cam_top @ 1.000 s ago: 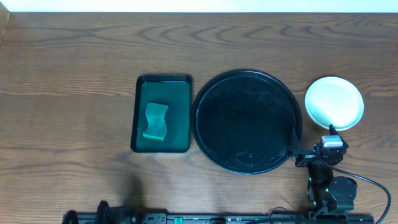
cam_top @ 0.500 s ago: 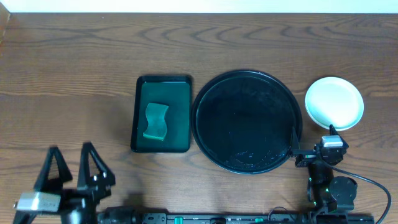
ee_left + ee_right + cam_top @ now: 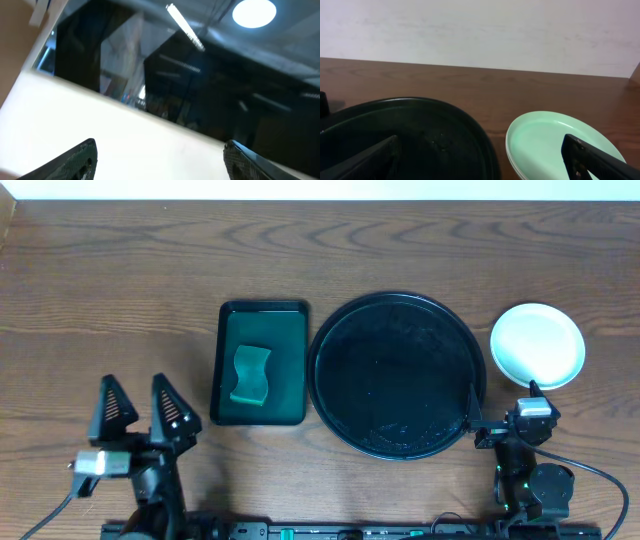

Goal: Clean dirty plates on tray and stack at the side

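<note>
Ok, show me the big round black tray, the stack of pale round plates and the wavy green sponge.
Large round black tray [image 3: 395,370]: overhead view, bare glossy floor.
Stack of pale round plates [image 3: 537,345]: overhead view, centre of top plate.
Wavy green sponge [image 3: 251,375]: overhead view, its middle.

Black left hand [image 3: 134,380]; triangular fingers [image 3: 113,410]

Lab or office room; above the left gripper [image 3: 134,380], a strip light [image 3: 185,27] and round ceiling lamp [image 3: 254,12] (dark glass panels [image 3: 80,55] beneath); beyond the right gripper [image 3: 477,157], a bare white wall [image 3: 480,30] behind the wooden table [image 3: 520,90].
</note>
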You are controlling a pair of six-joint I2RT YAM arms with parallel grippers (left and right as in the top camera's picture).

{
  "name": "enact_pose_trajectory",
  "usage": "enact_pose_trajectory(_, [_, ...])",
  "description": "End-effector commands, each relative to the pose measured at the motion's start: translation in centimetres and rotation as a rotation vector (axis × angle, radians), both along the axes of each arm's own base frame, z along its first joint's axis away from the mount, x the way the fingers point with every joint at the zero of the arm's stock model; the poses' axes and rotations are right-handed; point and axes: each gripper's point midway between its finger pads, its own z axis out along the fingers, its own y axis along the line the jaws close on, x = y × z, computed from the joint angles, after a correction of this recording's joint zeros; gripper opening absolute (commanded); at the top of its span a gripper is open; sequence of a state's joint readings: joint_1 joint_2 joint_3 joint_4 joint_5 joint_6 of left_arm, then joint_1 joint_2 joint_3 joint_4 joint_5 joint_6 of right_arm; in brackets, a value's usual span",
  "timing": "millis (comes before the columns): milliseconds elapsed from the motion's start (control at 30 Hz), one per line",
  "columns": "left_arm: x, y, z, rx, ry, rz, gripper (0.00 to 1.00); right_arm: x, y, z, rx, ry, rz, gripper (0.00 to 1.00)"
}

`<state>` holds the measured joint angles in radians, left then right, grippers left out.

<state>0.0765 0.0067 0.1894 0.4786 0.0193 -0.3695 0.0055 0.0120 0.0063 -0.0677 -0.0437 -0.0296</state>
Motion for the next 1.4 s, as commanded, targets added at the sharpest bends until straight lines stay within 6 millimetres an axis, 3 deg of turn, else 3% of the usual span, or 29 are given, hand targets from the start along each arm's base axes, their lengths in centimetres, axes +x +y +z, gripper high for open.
enact_pose_trajectory(0, [0.9,0.1,-1.9,-0.004,0.033,0.0,0.81,0.0,0.0,0.0,0.013,0.0,-0.003,0.99])
enact_pose_trajectory(200, [2.4,0.0,-5.2,-0.009,0.106,-0.007,0.81,0.0,0.0,0.0,0.013,0.0,-0.003,0.99])
enact_pose_trajectory(667, [4.4,-1.1,-10.3,-0.013,0.267,-0.057,0.81,0.0,0.0,0.0,0.013,0.0,-0.003,0.99])
enact_pose_trajectory(900, [5.4,-1.0,-15.1,-0.021,0.464,-0.056,0.81,0.0,0.0,0.0,0.013,0.0,-0.003,0.99])
enact_pose_trajectory(1267, [5.2,-1.0,-21.6,0.055,0.737,-0.036,0.81,0.0,0.0,0.0,0.013,0.0,-0.003,0.99])
enact_pose_trajectory(1367, [5.3,-1.1,-21.6,0.119,0.741,-0.023,0.81,0.0,0.0,0.0,0.013,0.0,-0.002,0.99])
